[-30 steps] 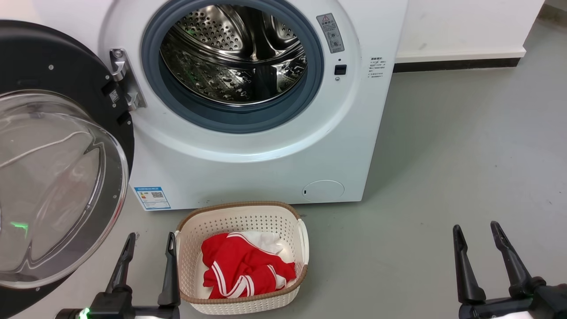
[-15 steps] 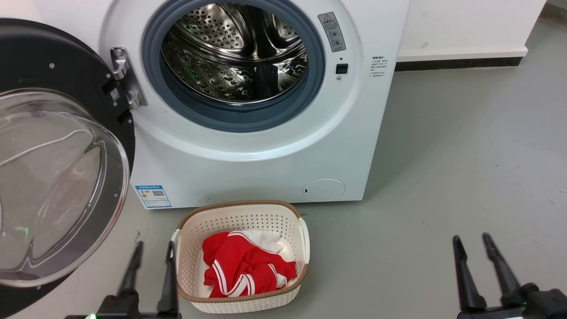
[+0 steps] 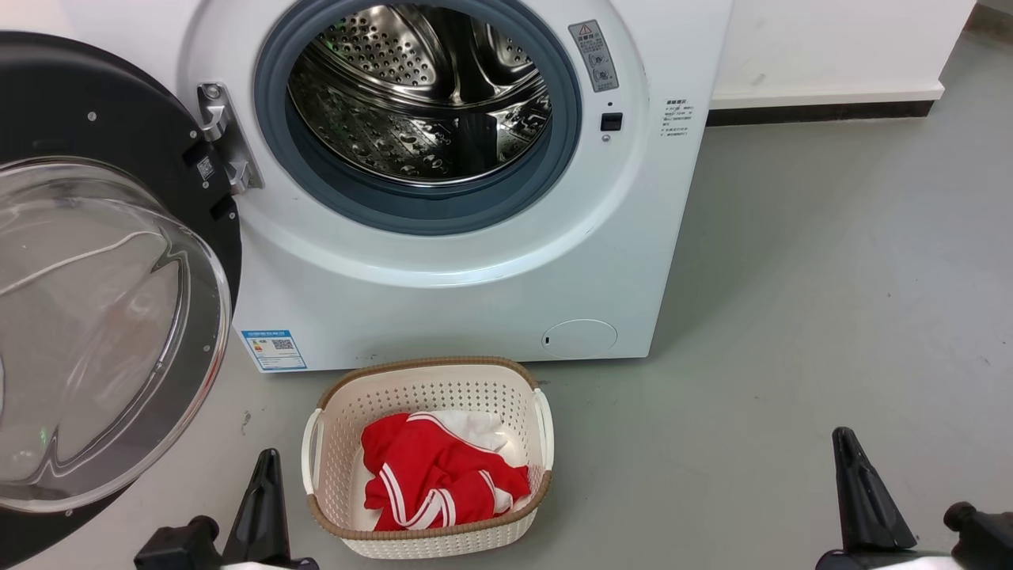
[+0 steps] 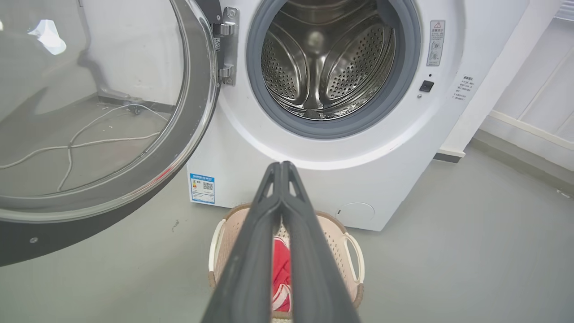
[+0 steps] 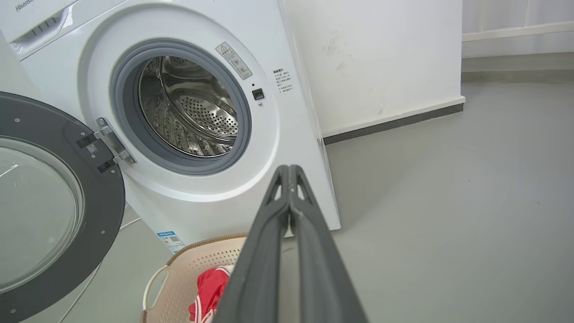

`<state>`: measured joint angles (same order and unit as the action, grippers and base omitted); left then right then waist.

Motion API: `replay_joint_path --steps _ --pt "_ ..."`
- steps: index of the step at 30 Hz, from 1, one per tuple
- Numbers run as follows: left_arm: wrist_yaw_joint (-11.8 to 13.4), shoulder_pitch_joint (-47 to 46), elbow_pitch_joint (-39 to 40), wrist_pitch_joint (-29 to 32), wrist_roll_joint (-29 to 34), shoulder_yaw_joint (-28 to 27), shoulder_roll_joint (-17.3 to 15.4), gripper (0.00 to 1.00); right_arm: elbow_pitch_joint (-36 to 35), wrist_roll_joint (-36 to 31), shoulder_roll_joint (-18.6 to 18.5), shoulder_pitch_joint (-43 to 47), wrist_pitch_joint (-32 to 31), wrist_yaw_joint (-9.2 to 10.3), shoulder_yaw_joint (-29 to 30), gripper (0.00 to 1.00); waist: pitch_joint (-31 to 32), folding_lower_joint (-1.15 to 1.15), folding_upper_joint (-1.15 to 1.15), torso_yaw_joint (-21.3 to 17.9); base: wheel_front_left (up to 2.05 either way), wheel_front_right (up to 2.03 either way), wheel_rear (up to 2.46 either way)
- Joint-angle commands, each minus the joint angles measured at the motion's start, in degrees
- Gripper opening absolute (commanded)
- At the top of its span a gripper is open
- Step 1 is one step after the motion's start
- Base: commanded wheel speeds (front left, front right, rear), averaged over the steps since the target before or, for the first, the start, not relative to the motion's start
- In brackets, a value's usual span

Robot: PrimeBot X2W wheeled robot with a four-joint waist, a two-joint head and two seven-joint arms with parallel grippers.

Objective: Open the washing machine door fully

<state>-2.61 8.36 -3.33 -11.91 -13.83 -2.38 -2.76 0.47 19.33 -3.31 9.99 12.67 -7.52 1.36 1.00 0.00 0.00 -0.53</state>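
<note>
I see the washing machine door (image 3: 119, 111) swung wide out to the left of the washing machine (image 3: 443, 293). It hangs on its metal hinge (image 3: 225, 142) at the left side of the opening. The steel drum (image 3: 419, 95) lies uncovered inside the grey rubber ring (image 3: 419, 212). My left gripper (image 4: 281, 166) is clenched, its fingertips pressed together with nothing between them, and it touches nothing. My right gripper (image 5: 289, 169) is clenched in the same way, empty, well apart from the door. On the floor (image 3: 791, 277), just before the lower front edge of the machine, stands a cream basket (image 3: 427, 392) with a red cloth (image 3: 435, 475) inside.
</note>
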Motion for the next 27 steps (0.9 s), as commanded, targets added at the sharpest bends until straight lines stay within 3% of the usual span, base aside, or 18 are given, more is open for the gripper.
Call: replay_joint_path --steps 1,27 --pt "-0.3 -1.8 0.6 0.3 -2.0 -0.3 -0.1 0.0 -0.5 2.1 -0.5 -1.8 -0.2 0.01 0.0 0.0 0.0 0.0 0.0 0.0 0.0 0.0 0.0" --pt "-1.9 -6.3 -3.1 6.4 -27.7 -1.6 -0.1 0.0 4.1 27.3 -1.5 -6.7 -5.2 0.01 0.0 0.0 -0.3 0.0 0.0 0.1 0.0 0.0 0.0"
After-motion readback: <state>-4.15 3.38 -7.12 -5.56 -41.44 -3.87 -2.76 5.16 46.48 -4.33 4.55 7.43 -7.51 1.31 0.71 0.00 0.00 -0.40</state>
